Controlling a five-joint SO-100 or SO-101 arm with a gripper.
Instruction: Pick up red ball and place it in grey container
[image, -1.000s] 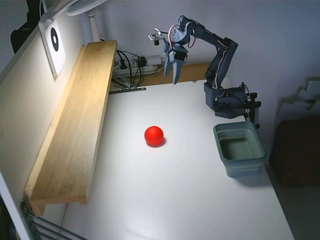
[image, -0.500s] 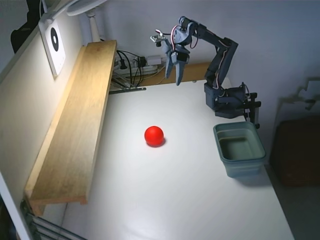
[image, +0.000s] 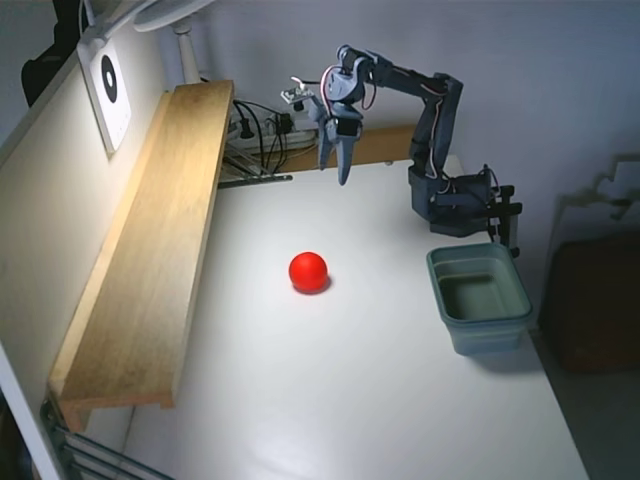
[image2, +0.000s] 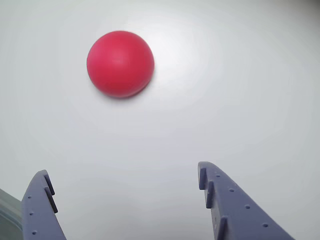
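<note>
The red ball (image: 308, 271) lies on the white table near its middle. In the wrist view the ball (image2: 120, 63) sits ahead of the fingers, left of centre. My gripper (image: 335, 173) hangs in the air above the back of the table, pointing down, well behind the ball and not touching it. In the wrist view my gripper (image2: 122, 172) is open and empty, its two blue fingers wide apart. The grey container (image: 487, 335) stands empty at the table's right side, in front of the arm's base. A grey-green sliver shows at the wrist view's bottom left corner (image2: 5, 212).
A long wooden board (image: 150, 260) runs along the table's left side against the wall. Cables and a power strip (image: 260, 130) lie at the back. The arm's base (image: 455, 200) is clamped at the back right. The table's right edge runs just past the container.
</note>
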